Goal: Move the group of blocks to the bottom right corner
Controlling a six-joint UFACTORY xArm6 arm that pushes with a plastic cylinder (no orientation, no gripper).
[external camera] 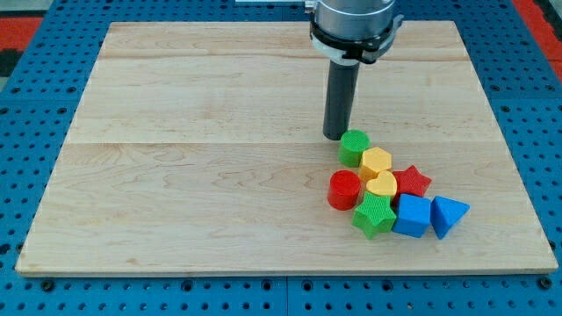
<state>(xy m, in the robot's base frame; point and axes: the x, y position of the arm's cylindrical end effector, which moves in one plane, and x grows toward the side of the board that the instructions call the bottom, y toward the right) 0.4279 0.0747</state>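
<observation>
My tip (336, 136) rests on the board just above and left of the green cylinder (354, 147), close to touching it. Below the green cylinder lies a tight cluster: a yellow hexagon block (376, 162), a yellow heart-like block (382, 184), a red cylinder (344, 190), a red star (414, 182), a green star (375, 215), a blue cube (413, 216) and a blue triangular block (449, 215). The cluster sits right of centre, in the lower right part of the wooden board (176, 175).
The board lies on a blue perforated table (35, 290). The arm's grey housing (353, 22) hangs over the board's top edge. A red area (26, 26) shows at the view's top left.
</observation>
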